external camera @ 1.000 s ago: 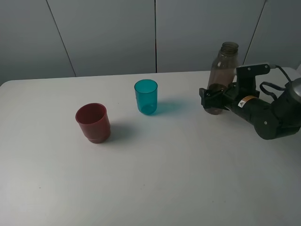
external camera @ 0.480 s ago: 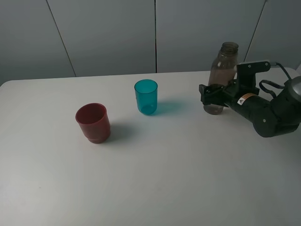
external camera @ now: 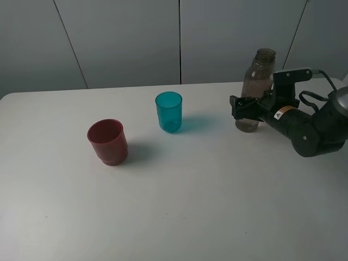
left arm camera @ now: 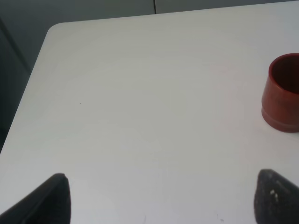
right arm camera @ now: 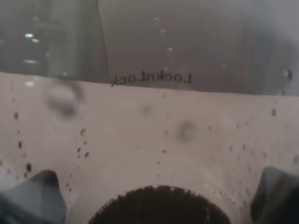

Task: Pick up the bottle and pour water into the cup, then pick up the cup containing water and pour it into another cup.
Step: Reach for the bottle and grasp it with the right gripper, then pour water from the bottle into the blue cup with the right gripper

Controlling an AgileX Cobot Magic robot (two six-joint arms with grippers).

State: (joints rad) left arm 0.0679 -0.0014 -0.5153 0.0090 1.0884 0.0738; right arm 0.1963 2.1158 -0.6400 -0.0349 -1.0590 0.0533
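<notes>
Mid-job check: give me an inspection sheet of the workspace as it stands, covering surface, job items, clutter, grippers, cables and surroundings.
Surface: white table, no spills seen.
Job's things: bottle upright at the right rear, no cap on; teal cup upright near the middle; red cup upright, left of the teal cup and nearer the camera.
Clutter: nothing seen.
Grippers: right gripper at the bottle's lower body, a finger on either side, looks open; left gripper open over bare table, with the red cup in its wrist view.
Cables: black cable looped on the right arm, apart from the bottle.
Surroundings: grey panelled wall behind the table.
</notes>
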